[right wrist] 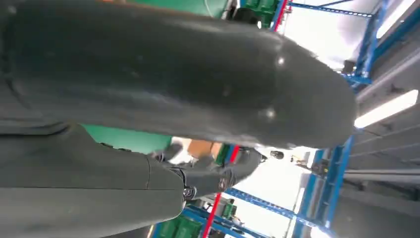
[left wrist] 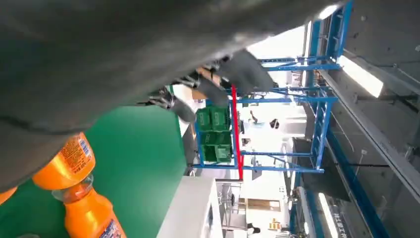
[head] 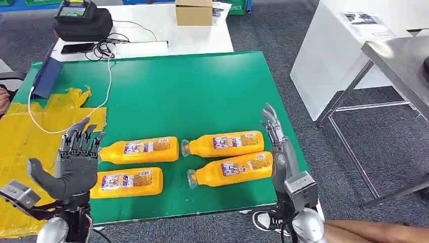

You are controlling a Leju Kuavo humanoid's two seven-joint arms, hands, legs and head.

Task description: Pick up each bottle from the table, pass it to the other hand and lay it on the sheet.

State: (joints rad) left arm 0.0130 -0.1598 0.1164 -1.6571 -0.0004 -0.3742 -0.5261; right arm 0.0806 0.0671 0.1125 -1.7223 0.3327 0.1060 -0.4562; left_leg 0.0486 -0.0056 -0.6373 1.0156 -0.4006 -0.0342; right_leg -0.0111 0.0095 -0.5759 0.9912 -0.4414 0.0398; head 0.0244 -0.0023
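Since both sets of fingers are spread and holding nothing, I'm treating this as the start of a pick. My right hand (head: pixel 277 147) stands edge-on at the right of the four bottles, just beside the upper right bottle (head: pixel 224 144) and the lower right bottle (head: pixel 231 169). My left hand (head: pixel 75 157) hovers at lower left, by the upper left bottle (head: pixel 139 150) and the lower left bottle (head: pixel 126 182). I'd wrap a bottle mid-body, not at the neck, so the handover leaves room. The yellow sheet (head: pixel 20 136) lies at far left on the green surface (head: pixel 192 86).
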